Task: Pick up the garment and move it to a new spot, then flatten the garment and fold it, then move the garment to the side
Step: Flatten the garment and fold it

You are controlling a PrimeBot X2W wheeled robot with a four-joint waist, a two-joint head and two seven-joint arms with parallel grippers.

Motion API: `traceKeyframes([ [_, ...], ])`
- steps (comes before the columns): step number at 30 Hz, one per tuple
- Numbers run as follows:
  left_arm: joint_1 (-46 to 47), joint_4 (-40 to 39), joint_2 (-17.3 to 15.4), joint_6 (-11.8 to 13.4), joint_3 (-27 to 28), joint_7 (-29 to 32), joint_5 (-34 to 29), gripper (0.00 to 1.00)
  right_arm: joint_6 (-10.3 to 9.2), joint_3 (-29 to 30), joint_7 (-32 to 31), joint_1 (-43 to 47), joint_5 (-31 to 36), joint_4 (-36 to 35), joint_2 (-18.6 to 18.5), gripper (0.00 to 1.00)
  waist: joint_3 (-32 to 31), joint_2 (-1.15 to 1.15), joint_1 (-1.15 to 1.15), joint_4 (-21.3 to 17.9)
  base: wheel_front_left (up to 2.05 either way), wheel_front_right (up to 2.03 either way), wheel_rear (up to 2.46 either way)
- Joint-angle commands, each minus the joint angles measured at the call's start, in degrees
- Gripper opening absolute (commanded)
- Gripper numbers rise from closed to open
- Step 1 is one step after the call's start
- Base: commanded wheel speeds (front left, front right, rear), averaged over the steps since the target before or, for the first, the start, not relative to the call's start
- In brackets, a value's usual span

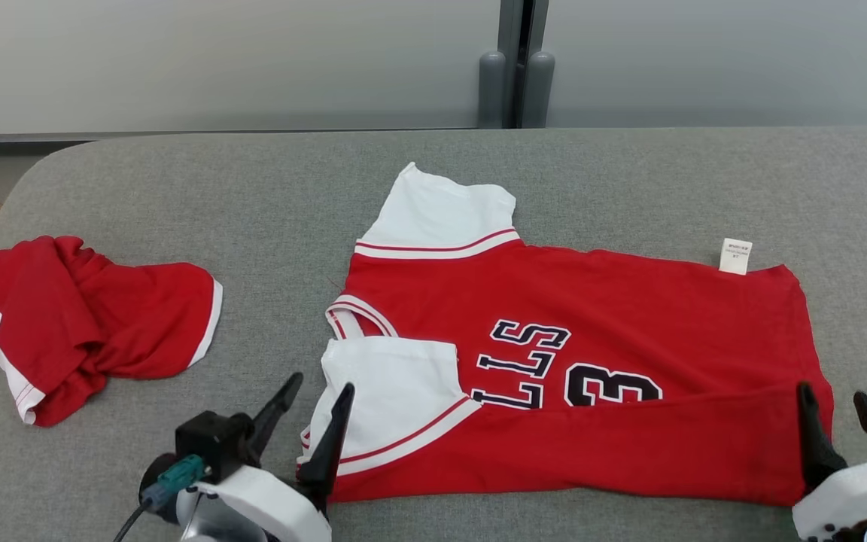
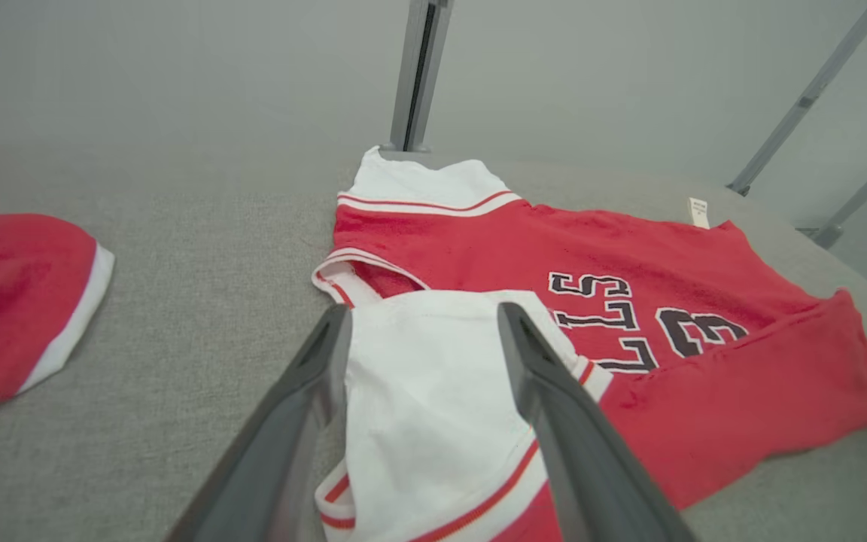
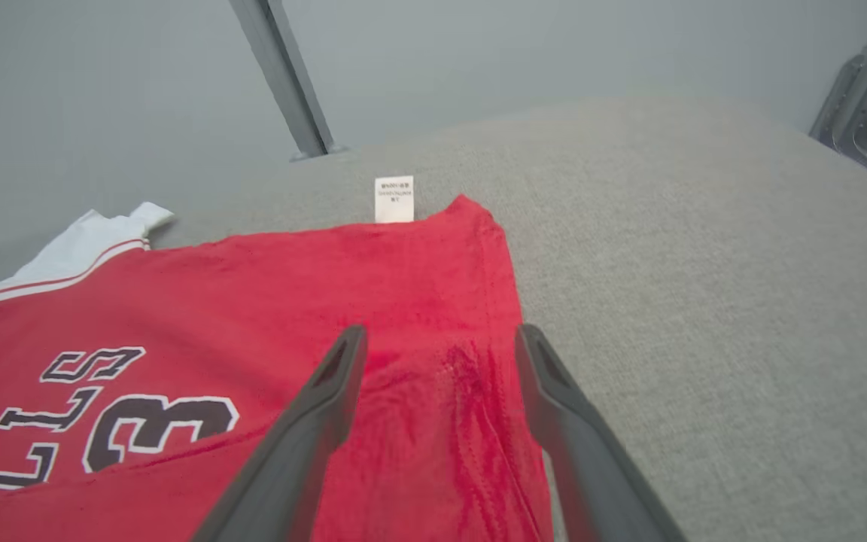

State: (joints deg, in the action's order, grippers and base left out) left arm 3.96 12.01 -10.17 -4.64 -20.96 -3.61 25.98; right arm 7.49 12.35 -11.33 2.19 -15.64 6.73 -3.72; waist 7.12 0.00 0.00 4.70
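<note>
Left fingers stand wide apart astride the white sleeve, gripping nothing; right fingers are likewise spread and empty, astride the near corner of the hem. I note the red jersey lies mid-way along the grey surface, its near long edge turned over the lettering. I judge the spacing deliberate: one arm per end keeps the fold line straight. A second red garment lies well apart, left.

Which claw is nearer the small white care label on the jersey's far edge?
Right. The right claw is at the jersey's near right corner, opposite the label; the left claw is at the white sleeve.
</note>
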Motion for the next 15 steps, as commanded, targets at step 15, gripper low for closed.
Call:
traceKeyframes([
  [15,16.84,4.97,2.34,-1.52,2.98,-9.61,0.28,1.00,-0.01,-9.54,19.75,-12.77,6.29,4.10,-3.77,1.00,6.93,0.00,0.00,-0.68,0.00,0.00,0.00],
])
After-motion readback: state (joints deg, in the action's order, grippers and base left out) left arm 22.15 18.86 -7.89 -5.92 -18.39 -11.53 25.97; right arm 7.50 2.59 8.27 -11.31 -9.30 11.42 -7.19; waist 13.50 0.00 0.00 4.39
